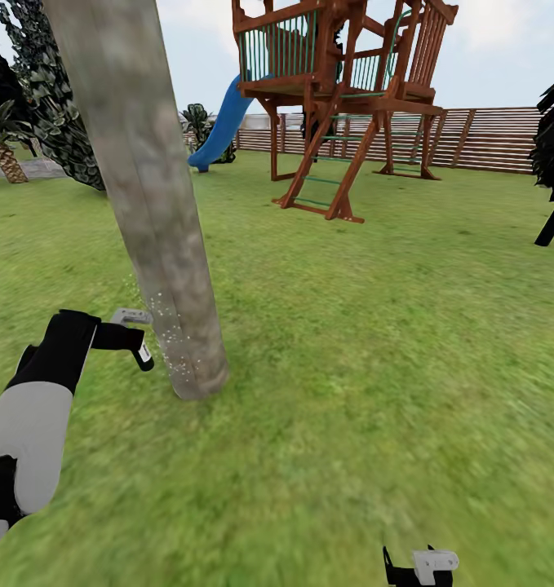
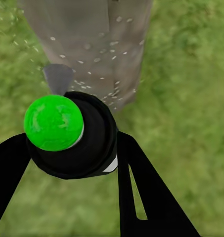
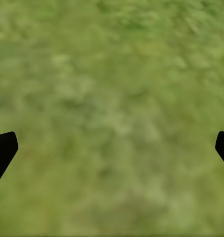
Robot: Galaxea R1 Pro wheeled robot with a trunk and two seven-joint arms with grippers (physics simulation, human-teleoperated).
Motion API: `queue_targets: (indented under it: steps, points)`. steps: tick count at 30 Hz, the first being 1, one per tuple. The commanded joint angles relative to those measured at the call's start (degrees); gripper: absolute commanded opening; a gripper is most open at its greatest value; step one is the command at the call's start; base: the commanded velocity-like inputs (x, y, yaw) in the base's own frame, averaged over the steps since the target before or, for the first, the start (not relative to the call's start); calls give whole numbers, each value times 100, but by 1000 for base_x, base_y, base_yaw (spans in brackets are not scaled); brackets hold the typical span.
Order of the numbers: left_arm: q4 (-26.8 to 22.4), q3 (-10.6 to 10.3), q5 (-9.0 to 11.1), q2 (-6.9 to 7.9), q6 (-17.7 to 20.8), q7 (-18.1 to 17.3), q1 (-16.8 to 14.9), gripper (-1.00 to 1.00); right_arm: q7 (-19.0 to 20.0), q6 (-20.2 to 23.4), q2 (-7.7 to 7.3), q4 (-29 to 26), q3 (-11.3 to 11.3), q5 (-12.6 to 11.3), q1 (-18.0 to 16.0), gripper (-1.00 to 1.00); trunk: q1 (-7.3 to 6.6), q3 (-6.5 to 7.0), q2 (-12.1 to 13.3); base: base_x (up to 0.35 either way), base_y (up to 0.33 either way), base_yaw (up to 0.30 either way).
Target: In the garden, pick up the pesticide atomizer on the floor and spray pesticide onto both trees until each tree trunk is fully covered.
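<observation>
The tree trunk (image 1: 150,220) stands just right of my left gripper (image 1: 138,342) and blocks that side. To the right, open grass (image 1: 374,367) lies free around my right gripper (image 1: 423,567).

Left arm extended forward, low, left gripper (image 1: 138,342) clamped on the pesticide atomizer (image 2: 72,136); right gripper (image 3: 112,143) down low, fingers spread wide, holding nothing.

The left arm (image 1: 32,416) has a rounded light grey shell between black sections, and a black wrist carrying a small pale grey bracket. The left gripper (image 1: 138,342) has slim black fingers (image 2: 146,192) with a narrow slot. The right gripper (image 1: 423,567) is black with a whitish block
</observation>
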Motion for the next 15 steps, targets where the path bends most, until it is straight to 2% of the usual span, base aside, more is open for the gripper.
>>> queue_targets:
  steps: [1, 3, 6, 12, 15]
  points:
    - [-1, 0, 4, 0, 1, 0, 1, -100, 0, 0, 0, 0, 0, 0, 0, 100, 0, 0, 0, 120, -175, 0]
    - [-1, 0, 2, -7, 1, 5, 9, -100, 0, 0, -1, 0, 0, 0, 0, 100, 0, 0, 0, 76, -240, 93]
    - [-1, 0, 2, -9, 1, 17, 11, -100, 0, 0, -2, 0, 0, 0, 0, 100, 0, 0, 0, -18, -270, 246]
    - [-1, 0, 2, -9, 1, 35, 11, -100, 0, 0, -1, 0, 0, 0, 0, 100, 0, 0, 0, -139, -252, 276]
    - [-1, 0, -3, -22, -8, 39, 11, -100, 0, 0, -5, 0, 0, 0, 0, 100, 0, 0, 0, -19, -270, 50]
